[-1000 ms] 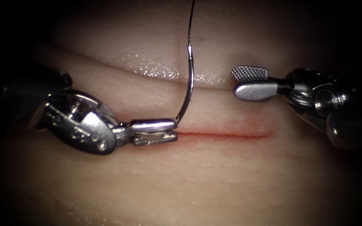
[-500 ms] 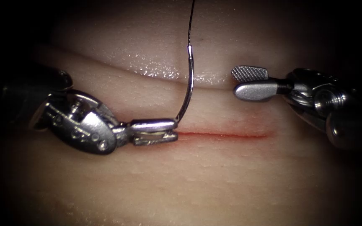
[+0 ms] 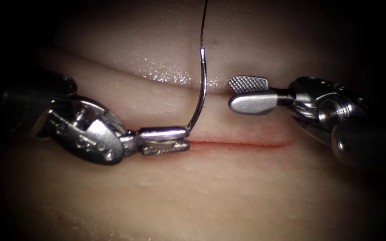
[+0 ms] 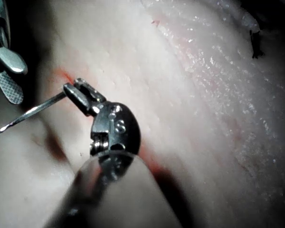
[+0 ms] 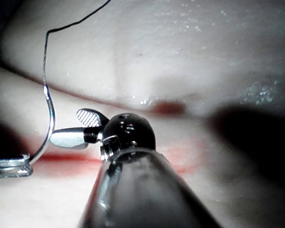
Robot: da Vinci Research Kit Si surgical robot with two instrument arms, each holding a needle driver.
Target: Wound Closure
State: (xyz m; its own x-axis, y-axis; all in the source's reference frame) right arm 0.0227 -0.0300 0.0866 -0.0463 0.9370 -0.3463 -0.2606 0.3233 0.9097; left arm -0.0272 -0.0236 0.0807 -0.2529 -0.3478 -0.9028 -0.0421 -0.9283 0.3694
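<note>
The needle (image 3: 200, 91) is held upright over the cut's (image 3: 242, 143) left end, clear of the tissue (image 3: 193, 196), clamped near its point by the left tool (image 3: 165, 139). The thread (image 3: 204, 22) rises from its swaged end. The right tool (image 3: 246, 93), jaws apart and empty, is stationed just right of the shaft.

I see both tools in bare polished steel: left tool (image 3: 165, 139) with a riveted wrist housing, right tool (image 3: 248, 93) with cross-hatched jaw faces, screw-head pivot, dark shafts behind
</note>
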